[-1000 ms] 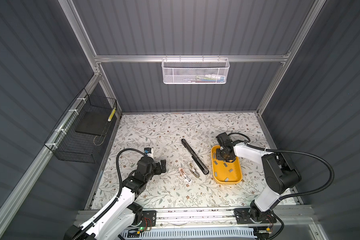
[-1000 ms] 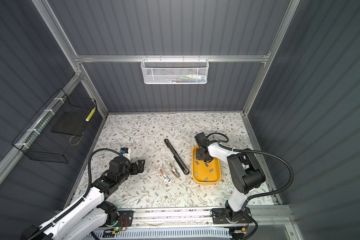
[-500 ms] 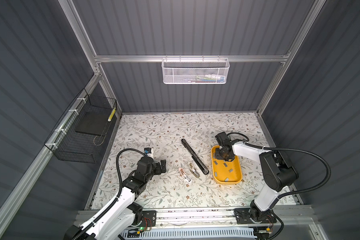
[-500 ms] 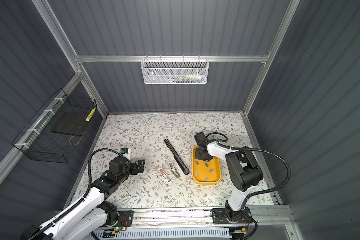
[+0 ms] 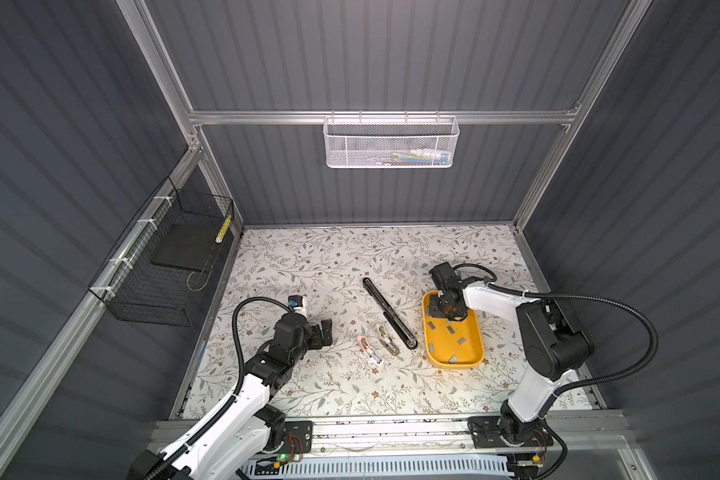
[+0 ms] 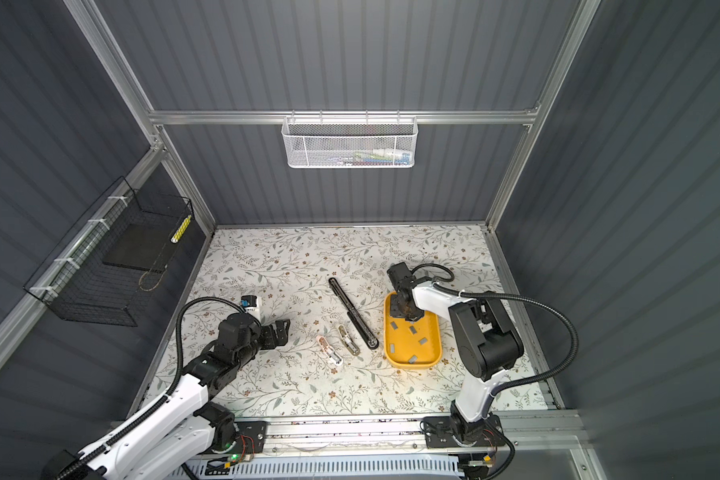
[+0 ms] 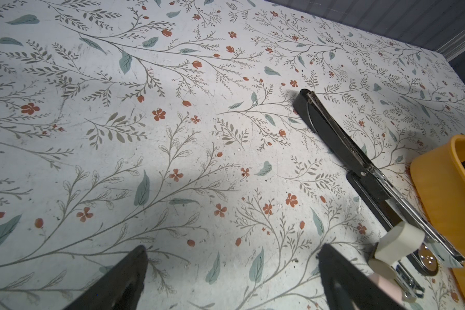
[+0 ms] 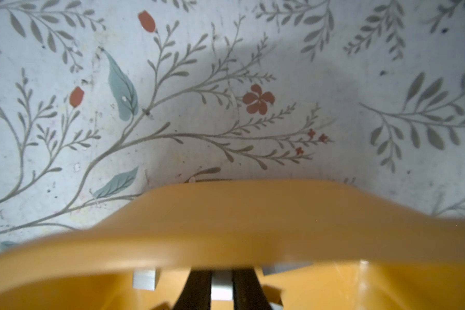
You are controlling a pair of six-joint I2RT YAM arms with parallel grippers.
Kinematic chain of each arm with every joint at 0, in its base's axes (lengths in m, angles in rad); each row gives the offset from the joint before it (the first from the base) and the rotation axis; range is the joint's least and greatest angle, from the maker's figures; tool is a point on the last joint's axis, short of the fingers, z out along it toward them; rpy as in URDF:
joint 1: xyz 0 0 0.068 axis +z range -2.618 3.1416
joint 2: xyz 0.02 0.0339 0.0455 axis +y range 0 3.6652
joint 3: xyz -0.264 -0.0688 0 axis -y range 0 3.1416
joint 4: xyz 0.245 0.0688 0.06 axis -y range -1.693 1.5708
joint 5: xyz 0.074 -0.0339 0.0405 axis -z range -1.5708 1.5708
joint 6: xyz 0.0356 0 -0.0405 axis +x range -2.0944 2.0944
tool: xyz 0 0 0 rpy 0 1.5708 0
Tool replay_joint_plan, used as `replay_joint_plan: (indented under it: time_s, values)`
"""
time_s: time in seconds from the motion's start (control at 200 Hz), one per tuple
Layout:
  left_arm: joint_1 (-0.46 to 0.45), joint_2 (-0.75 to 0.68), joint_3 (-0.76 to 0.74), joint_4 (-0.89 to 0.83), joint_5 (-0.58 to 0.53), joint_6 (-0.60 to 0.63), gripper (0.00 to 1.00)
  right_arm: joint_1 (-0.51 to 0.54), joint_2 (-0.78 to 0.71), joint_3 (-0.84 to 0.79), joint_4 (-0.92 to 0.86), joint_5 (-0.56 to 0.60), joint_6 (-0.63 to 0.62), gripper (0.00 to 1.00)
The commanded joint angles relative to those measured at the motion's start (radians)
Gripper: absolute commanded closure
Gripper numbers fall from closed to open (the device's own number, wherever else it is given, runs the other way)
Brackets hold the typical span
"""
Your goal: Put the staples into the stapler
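A short grey staple strip point(image 8: 220, 286) sits pinched between the two dark fingers point(image 8: 196, 288) of the right tool point(image 5: 444, 309), low inside one end of a yellow tray point(image 5: 478, 337). More loose staples point(image 5: 461, 341) lie flat on the tray floor, beside the tool and behind it toward the arm's base. The tray wall rises directly ahead of the tool. Off to the tool's side, past the tray, a long black stapler point(image 5: 389, 314) lies folded open on the flowered surface point(image 5: 308, 257). Just beyond it lie two small staplers, one tan point(image 5: 387, 340) and one pink point(image 5: 368, 352). The left tool point(image 7: 232, 248) hovers low with its fingers spread wide, holding nothing; the pink stapler lies near one finger.

We judge the step in hand to be picking up one strip. To do it well, we would make sure the pinch is square, lift straight up until the strip clears the tray wall, and keep it level so it neither twists nor slips on the way to a stapler's open channel.
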Motion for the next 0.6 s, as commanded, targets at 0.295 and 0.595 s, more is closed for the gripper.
replay_joint_plan:
  time_s: [0.295, 0.595]
  values:
    - [0.000, -0.014, -0.010, 0.005, -0.006, 0.003, 0.00, -0.003, -0.085, -0.050, -0.027, 0.016, 0.002, 0.89]
    - [0.000, -0.012, -0.010, 0.005, -0.003, 0.003, 0.00, -0.001, -0.248, -0.125, 0.028, -0.040, -0.044, 0.91]
